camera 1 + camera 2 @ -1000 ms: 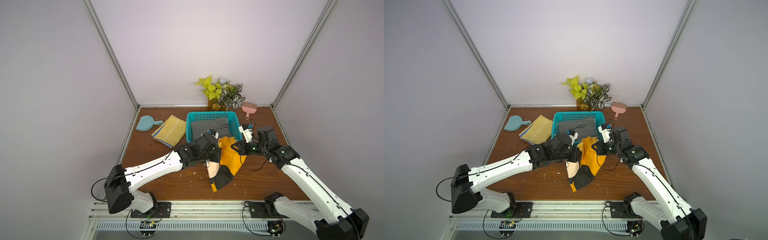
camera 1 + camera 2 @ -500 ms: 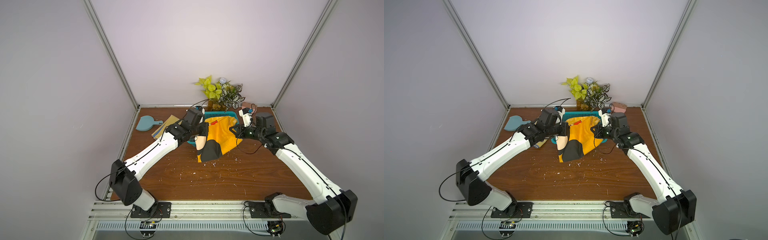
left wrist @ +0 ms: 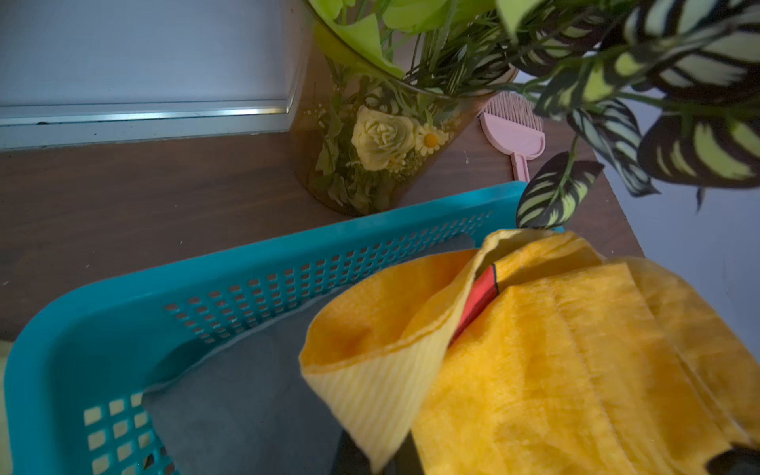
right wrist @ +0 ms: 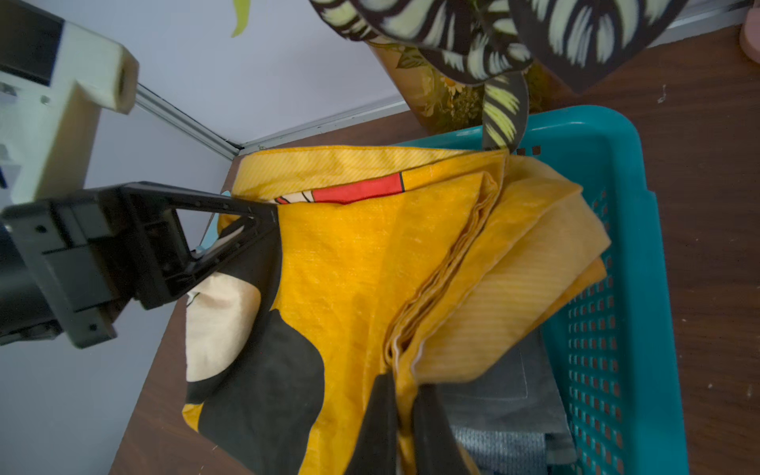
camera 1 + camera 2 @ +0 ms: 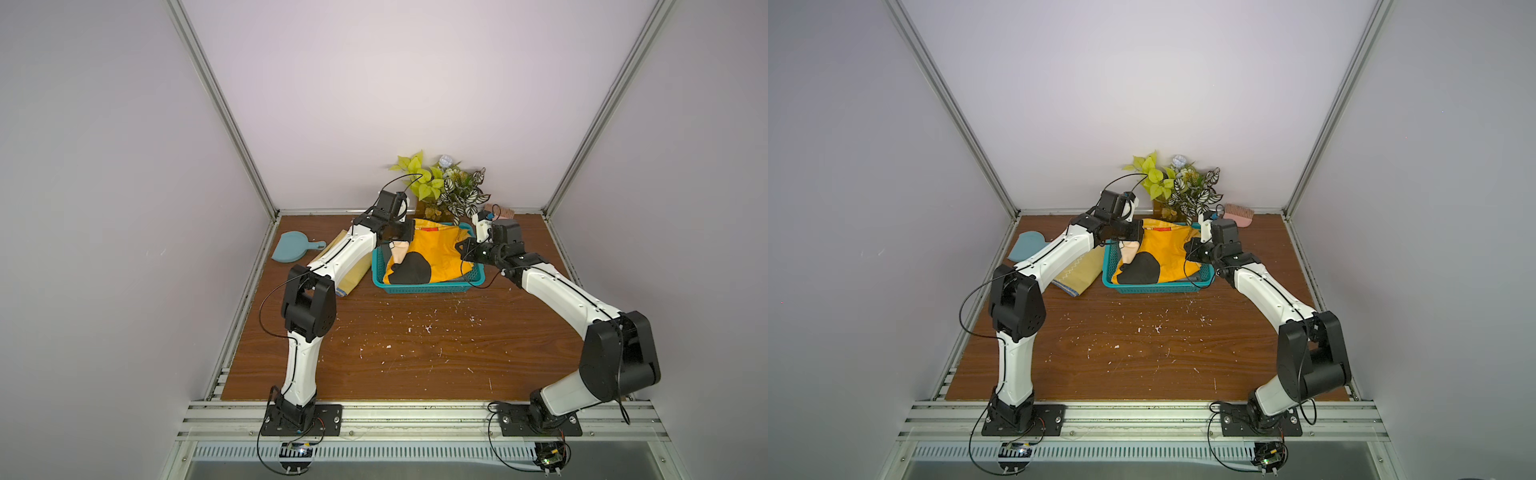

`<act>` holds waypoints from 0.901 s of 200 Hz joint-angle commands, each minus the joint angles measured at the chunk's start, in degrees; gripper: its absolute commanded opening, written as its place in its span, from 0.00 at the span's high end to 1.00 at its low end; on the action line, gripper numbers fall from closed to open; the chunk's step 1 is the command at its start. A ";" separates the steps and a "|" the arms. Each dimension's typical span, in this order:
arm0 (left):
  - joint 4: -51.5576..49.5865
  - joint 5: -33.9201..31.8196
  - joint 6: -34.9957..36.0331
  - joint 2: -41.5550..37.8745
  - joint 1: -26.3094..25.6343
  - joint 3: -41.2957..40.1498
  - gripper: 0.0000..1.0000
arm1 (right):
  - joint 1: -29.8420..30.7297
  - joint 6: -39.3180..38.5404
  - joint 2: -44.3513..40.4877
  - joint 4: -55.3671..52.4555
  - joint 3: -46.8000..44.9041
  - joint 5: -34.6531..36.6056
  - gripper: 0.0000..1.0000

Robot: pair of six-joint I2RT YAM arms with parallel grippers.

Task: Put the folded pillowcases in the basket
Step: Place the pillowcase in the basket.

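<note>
Currently, the folded pillowcase [image 5: 436,253] is held spread over the basket [image 5: 428,287], above grey cloth [image 3: 246,390] lying inside. One edge is clamped by the left gripper [image 4: 269,218], the opposite edge by the right gripper [image 4: 405,386].

The pillowcase [image 5: 436,249], a second ago dangling between the left pincer [image 5: 408,239] and right pincer [image 5: 462,248] above the counter [image 5: 415,353], now sags into the basket [image 5: 424,287], both pincers carried farther back.

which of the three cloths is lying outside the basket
The tan zigzag-stitched cloth, flat on the table beside the basket. The orange pillowcase is over the basket; the grey cloth lies inside it.
</note>
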 commanded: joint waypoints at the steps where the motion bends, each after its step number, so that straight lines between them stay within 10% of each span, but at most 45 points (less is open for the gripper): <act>1: -0.74 0.63 2.12 2.26 2.00 4.71 1.00 | -0.15 -0.02 1.07 5.00 1.07 0.87 1.00; 46: -2.52 -0.73 3.21 4.24 2.73 4.82 0.86 | -0.50 -0.64 5.57 5.30 0.97 0.55 0.85; 87: -2.79 -4.23 3.56 1.39 2.73 -0.09 0.26 | -0.59 -0.38 4.35 6.33 -1.39 2.07 0.60; 180: -7.64 -20.54 -2.56 -15.98 5.36 -11.38 0.12 | -0.28 -0.88 -14.51 4.08 -8.39 3.94 0.04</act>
